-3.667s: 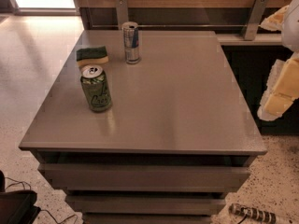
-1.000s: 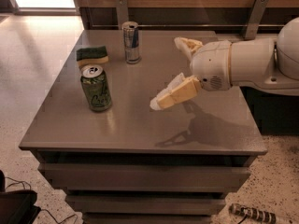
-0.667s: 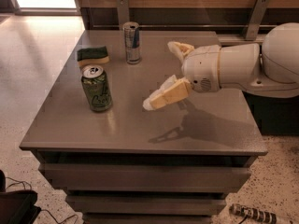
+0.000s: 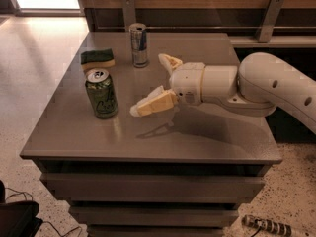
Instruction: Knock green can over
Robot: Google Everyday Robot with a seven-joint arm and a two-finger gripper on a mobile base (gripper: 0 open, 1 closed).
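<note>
The green can [image 4: 101, 93] stands upright on the left part of the grey table [image 4: 197, 137], with pale script lettering and a silver top. My gripper [image 4: 148, 85] comes in from the right on a white arm and hovers above the table, just right of the can. Its two cream fingers are spread wide and empty. The near fingertip [image 4: 136, 111] is a short gap from the can; the far fingertip [image 4: 163, 58] points toward the back.
A taller slim silver-and-blue can [image 4: 139, 45] stands upright at the back, behind the gripper. A flat green-and-yellow sponge [image 4: 97, 59] lies at the back left, just behind the green can. A wooden wall with metal brackets [image 4: 128, 11] runs behind the table.
The arm has come in from the right edge and moved left across the table toward the green can. The can, the slim can and the sponge have not moved.
</note>
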